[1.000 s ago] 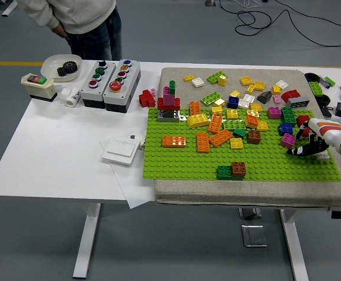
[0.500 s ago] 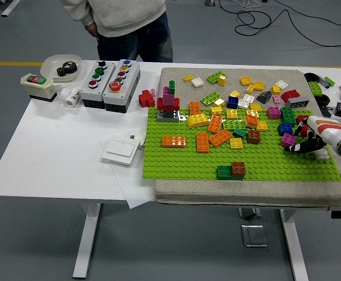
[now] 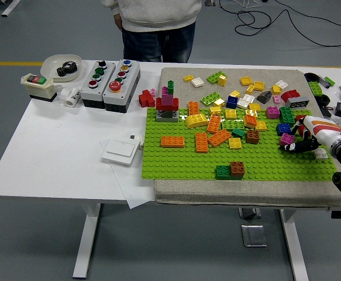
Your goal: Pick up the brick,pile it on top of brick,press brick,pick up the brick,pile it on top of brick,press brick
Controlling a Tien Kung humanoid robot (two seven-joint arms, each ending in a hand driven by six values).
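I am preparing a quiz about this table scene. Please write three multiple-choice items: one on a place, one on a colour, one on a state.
1. Where does the right hand work?
A. right edge of the green baseplate
B. beside the white bowl
C. over the button boxes

2. Which colours is the pair of bricks near the baseplate's front?
A. green and brown
B. blue and red
C. yellow and white

3. Where is the left hand?
A. out of view
B. holding a brick
C. pressing a button

Answers: 1 A, it comes in by the magenta brick; 2 A, both colours are plain; 3 A, no left arm shows.
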